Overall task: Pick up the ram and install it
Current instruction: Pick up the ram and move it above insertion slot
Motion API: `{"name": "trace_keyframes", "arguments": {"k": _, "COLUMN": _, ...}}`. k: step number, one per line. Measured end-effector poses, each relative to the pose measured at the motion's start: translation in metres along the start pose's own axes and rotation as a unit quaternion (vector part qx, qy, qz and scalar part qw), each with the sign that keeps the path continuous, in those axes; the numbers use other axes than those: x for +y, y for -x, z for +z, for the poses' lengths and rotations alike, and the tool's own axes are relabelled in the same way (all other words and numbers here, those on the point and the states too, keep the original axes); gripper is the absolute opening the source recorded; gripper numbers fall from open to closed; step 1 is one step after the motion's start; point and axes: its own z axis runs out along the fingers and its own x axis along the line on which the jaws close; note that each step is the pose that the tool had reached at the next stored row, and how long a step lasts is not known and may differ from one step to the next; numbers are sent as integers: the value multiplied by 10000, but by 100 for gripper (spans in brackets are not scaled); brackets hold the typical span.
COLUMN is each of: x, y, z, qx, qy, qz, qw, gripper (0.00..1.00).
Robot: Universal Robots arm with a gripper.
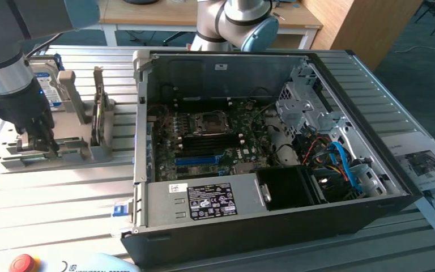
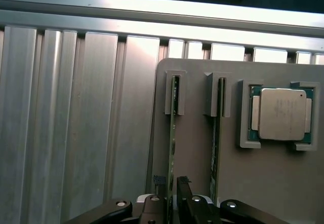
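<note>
One claw (image 2: 171, 181), part-open, straddling upright ram (image 2: 173, 115)

Arm (image 1: 9, 68): brushed silver-grey tube sections, wide cylindrical joint housings in matte blue-grey. Base joint (image 1: 242, 17): silver barrel, rounded pale blue end cap. Dark band where the last silver section meets the tool. Gripper (image 1: 40, 144): all black, blocky body tapering downward. From the wrist view: two black linkage bars (image 2: 101, 215), glossy, each with a bright round silver pivot screw (image 2: 120, 203); two black gripper fingers between them, two more small screw heads on them
</note>
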Motion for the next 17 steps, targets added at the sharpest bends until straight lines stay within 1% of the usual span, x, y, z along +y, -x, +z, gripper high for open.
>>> {"name": "trace_keyframes", "arguments": {"k": 5, "x": 0, "y": 0, "z": 0, "qx": 1, "qy": 3, "qz": 82, "qw": 10000, "gripper": 23}}
{"name": "trace_keyframes", "arguments": {"k": 13, "x": 0, "y": 0, "z": 0, "qx": 1, "qy": 3, "qz": 84, "qw": 10000, "gripper": 23}}
{"name": "trace_keyframes", "arguments": {"k": 14, "x": 0, "y": 0, "z": 0, "qx": 1, "qy": 3, "qz": 84, "qw": 10000, "gripper": 21}}
{"name": "trace_keyframes", "arguments": {"k": 15, "x": 0, "y": 1, "z": 0, "qx": 1, "qy": 3, "qz": 84, "qw": 10000, "gripper": 15}}
{"name": "trace_keyframes", "arguments": {"k": 16, "x": 0, "y": 0, "z": 0, "qx": 0, "qy": 3, "qz": 84, "qw": 10000, "gripper": 12}}
{"name": "trace_keyframes", "arguments": {"k": 17, "x": 0, "y": 0, "z": 0, "qx": 1, "qy": 3, "qz": 84, "qw": 10000, "gripper": 12}}
